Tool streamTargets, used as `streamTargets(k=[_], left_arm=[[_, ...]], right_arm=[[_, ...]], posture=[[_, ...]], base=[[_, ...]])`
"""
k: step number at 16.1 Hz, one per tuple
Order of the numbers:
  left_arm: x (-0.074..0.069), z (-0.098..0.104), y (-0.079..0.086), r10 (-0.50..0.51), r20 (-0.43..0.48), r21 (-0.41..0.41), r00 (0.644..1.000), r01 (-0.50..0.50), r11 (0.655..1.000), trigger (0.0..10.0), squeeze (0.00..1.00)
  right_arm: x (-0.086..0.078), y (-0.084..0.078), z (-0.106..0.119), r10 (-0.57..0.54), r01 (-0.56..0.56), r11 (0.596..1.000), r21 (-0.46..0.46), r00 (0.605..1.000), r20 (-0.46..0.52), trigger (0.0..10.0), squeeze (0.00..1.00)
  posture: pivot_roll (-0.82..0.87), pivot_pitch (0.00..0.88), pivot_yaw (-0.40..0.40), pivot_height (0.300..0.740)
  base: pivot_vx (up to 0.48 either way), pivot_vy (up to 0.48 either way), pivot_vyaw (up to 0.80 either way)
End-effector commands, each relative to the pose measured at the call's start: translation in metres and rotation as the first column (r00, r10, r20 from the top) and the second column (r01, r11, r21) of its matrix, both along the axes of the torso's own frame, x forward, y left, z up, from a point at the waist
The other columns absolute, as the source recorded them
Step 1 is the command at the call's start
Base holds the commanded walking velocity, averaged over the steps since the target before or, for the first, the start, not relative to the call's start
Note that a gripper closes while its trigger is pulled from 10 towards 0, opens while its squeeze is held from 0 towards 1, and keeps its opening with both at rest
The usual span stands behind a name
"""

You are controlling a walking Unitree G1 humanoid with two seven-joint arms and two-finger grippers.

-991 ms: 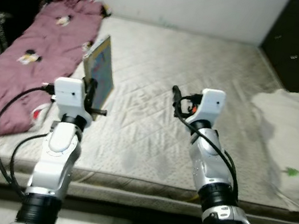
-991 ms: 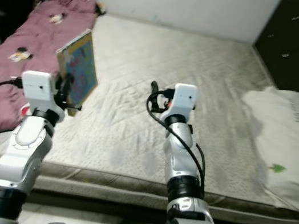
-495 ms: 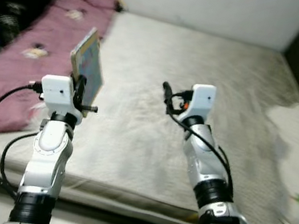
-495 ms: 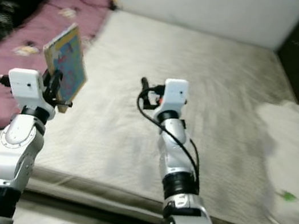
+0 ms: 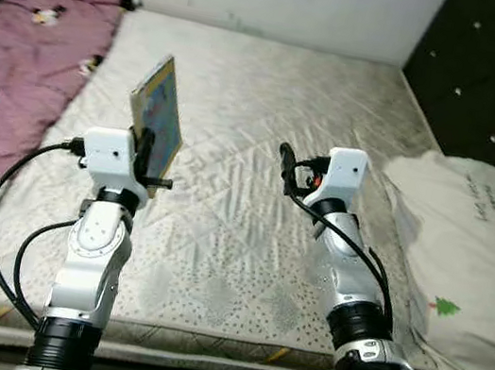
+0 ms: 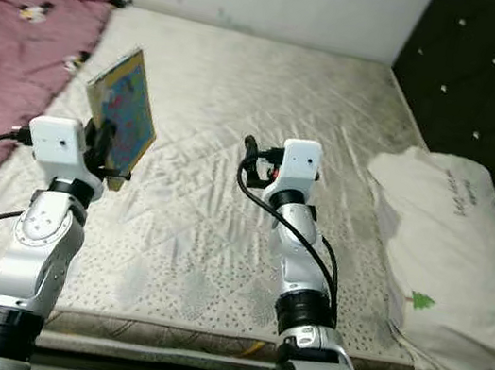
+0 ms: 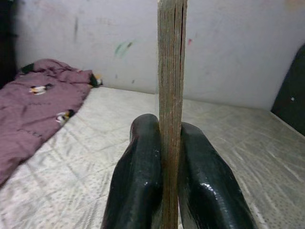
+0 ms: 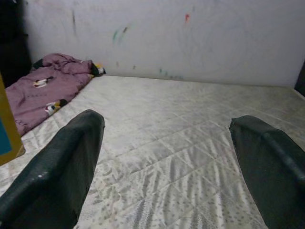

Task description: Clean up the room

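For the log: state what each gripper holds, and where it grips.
The left gripper pinches a book by its near side edge, upright. The right gripper is open, empty.

You can see dark handwritten-looking lettering near the upper edge of the white pillow (image 5: 461, 251) at the right side of the bed, but it is too small and blurred to read. Lower on that pillow there is a small green tree-shaped mark, which carries no letters you could make out. The colourful cover of the book (image 6: 123, 115) held upright in the left gripper's fingers (image 7: 138, 181) shows blue and yellow patches, and no title or words on it are legible.
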State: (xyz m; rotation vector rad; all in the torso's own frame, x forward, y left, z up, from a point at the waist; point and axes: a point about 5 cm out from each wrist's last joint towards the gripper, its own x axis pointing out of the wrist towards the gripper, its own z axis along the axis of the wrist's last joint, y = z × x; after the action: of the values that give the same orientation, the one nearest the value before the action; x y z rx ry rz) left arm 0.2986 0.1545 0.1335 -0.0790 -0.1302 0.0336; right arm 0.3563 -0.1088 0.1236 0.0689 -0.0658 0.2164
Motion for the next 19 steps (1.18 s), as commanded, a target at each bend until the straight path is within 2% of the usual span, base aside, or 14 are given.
streamTargets(k=[1, 3, 6, 19], left_arm=[[0.0010, 0.0076, -0.0054, -0.019, 0.030, -0.001, 0.999, 0.019, 1.000, 10.0, 0.00], [0.0015, 0.0072, -0.0062, -0.033, 0.027, 0.007, 0.999, 0.033, 0.999, 10.0, 0.00], [0.0015, 0.0072, -0.0075, -0.044, 0.028, 0.001, 0.999, 0.044, 0.999, 10.0, 0.00], [0.0020, 0.0086, -0.0100, -0.046, 0.035, -0.014, 0.998, 0.046, 0.999, 10.0, 0.00]], right_arm=[[0.0005, -0.0039, -0.0007, -0.017, 0.017, 1.000, 0.004, 1.000, -0.002, 10.0, 0.00], [0.0009, -0.0038, -0.0006, -0.017, 0.017, 1.000, 0.005, 1.000, -0.003, 10.0, 0.00], [0.0009, -0.0035, -0.0007, -0.013, 0.013, 1.000, -0.004, 1.000, 0.000, 10.0, 0.00], [0.0023, -0.0036, 0.0007, -0.006, 0.006, 1.000, -0.018, 1.000, 0.006, 10.0, 0.00]], posture=[[0.04, 0.000, -0.034, 0.740], [0.04, 0.000, -0.034, 0.740], [0.03, 0.000, -0.035, 0.740], [0.03, 0.000, -0.043, 0.740]], base=[[0.000, 0.000, 0.00], [0.000, 0.000, -0.80], [0.000, 0.000, 0.00], [0.000, -0.308, 0.00]])
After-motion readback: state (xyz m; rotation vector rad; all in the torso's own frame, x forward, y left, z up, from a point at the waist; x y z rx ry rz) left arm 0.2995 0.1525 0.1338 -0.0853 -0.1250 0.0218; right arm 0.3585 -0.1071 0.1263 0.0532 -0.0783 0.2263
